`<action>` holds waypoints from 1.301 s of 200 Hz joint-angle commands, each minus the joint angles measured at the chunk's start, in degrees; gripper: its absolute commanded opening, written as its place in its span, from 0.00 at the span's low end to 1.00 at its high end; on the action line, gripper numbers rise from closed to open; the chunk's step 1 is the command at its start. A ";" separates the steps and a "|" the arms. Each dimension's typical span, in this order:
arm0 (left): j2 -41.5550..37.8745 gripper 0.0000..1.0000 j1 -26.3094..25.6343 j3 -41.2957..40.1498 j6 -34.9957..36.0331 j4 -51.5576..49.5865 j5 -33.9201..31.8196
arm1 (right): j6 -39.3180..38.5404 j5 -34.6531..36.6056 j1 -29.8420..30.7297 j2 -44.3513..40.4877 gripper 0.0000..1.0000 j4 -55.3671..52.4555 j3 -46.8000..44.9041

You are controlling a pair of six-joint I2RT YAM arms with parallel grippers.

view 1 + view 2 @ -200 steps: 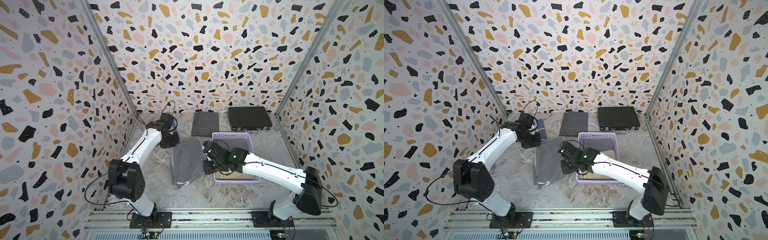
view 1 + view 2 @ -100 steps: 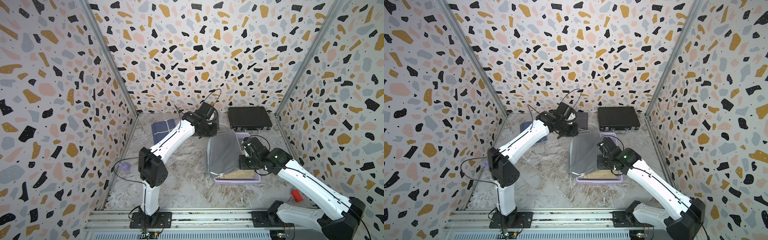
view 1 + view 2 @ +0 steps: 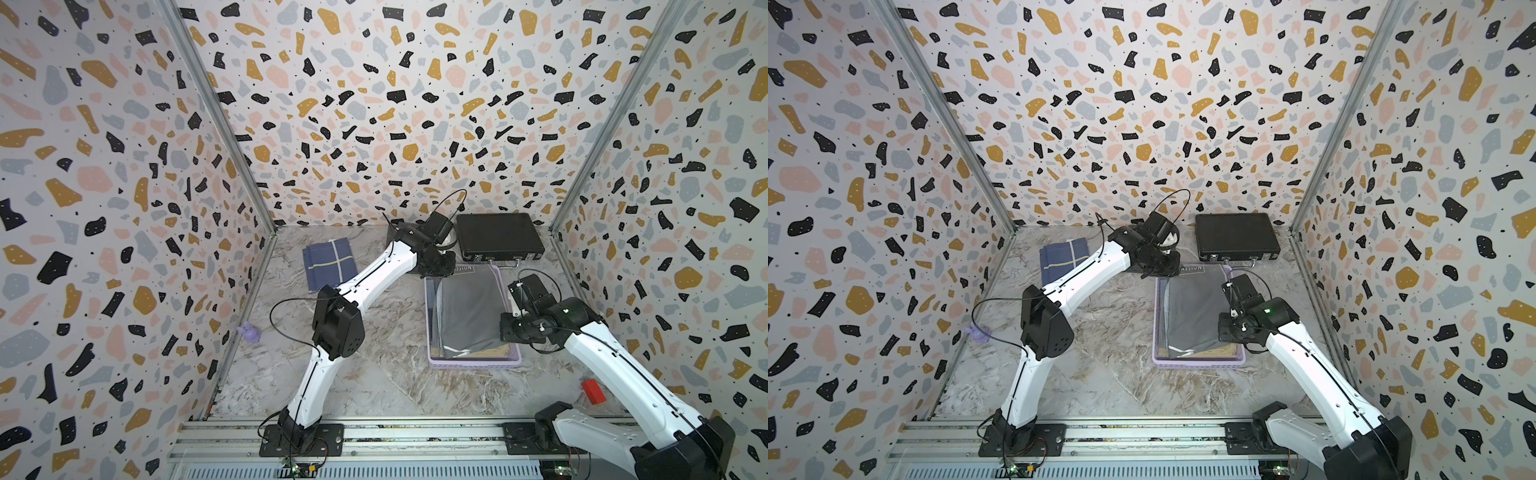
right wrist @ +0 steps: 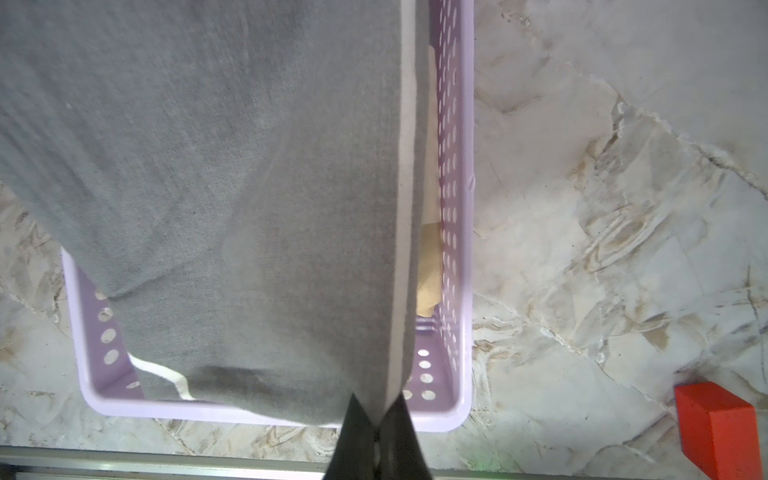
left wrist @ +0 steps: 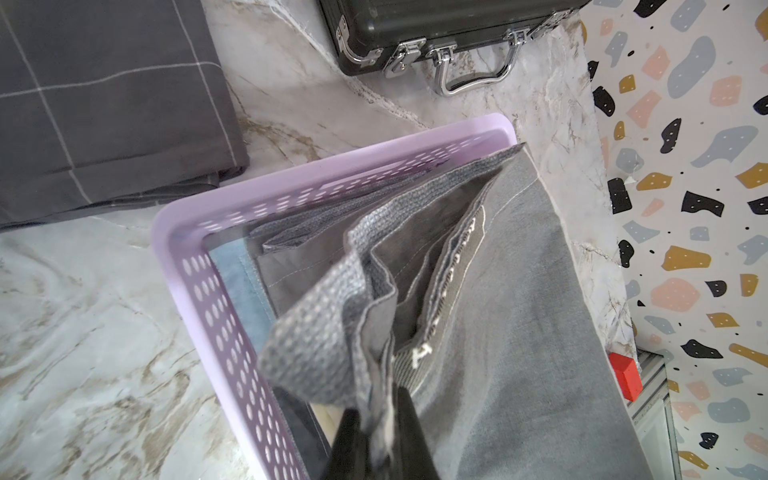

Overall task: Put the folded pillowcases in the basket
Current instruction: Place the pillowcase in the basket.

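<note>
Progress: nearly there imo. The grey pillowcase (image 3: 469, 311) hangs stretched over the lilac basket (image 3: 473, 365), sagging into it but not let go yet.
Left gripper (image 5: 374, 432): pinched tight on the far corner hem.
Right gripper (image 4: 378, 419): clamped on the near corner.
Left to do: lower it, release both ends.
Basket contents: something tan (image 4: 430, 266) and a light blue cloth (image 5: 237, 270) underneath.

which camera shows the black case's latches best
The left wrist view: the black case sits close, chrome latches and handle sharp. Both top views show it whole but small, by the back wall. The right wrist view misses it.
</note>
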 commanded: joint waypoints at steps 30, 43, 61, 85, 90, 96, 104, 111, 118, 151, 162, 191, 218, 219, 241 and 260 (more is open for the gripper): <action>4.97 0.00 -0.12 -0.62 0.65 1.71 -2.04 | -2.54 -2.45 -2.80 3.60 0.00 2.90 -2.99; 6.04 0.28 -0.04 -0.72 1.10 1.61 -2.81 | -2.46 -2.85 -3.12 4.53 0.00 4.53 -4.72; 6.36 0.62 0.28 -1.29 1.24 1.58 -2.69 | -2.20 -1.66 -3.31 5.37 0.16 4.56 -5.75; 3.31 1.00 0.58 -2.03 2.53 1.75 -2.38 | -1.84 0.72 -3.33 2.64 0.45 4.05 -6.17; 2.47 1.00 0.58 -2.01 2.77 1.90 -2.11 | -1.75 1.34 -3.35 1.94 0.50 3.67 -5.94; 1.29 1.00 0.58 -2.03 3.04 1.92 -1.63 | -1.82 1.89 -3.32 1.30 0.54 3.15 -5.68; -0.32 1.00 0.58 -1.88 3.80 1.77 -0.66 | -1.88 2.40 -3.31 0.77 0.56 2.18 -4.98; -2.00 1.00 0.61 -2.00 4.09 1.78 0.16 | -1.92 2.76 -3.31 0.46 0.57 1.47 -4.42; -3.79 1.00 0.58 -2.32 4.26 1.72 0.64 | -2.01 3.38 -3.31 -0.03 0.58 0.75 -4.00; -13.02 1.00 0.63 -8.91 4.75 1.67 -1.96 | -2.23 4.94 -3.38 -1.74 0.57 0.25 -3.82; -15.68 1.00 0.63 -13.44 4.83 1.67 -5.51 | -1.97 4.82 -3.31 -0.86 0.57 0.62 -4.19; -19.35 1.00 0.58 -25.88 4.02 2.89 -5.83 | -1.90 6.38 -3.35 0.99 0.56 3.30 -5.70; -20.70 1.00 0.50 -35.37 1.86 8.14 -3.88 | -1.05 6.69 -3.46 4.00 0.56 4.91 -5.18; -20.76 1.00 0.50 -35.72 1.73 8.37 -3.88 | -1.00 6.58 -3.47 4.09 0.56 5.09 -5.23; -20.84 1.00 0.42 -40.08 -0.06 12.16 -3.48 | 0.57 5.04 -3.49 5.81 0.56 7.35 -5.48; -20.21 1.00 0.03 -42.10 -0.58 14.12 -2.94 | 0.80 5.82 -3.49 7.12 0.56 7.69 -5.72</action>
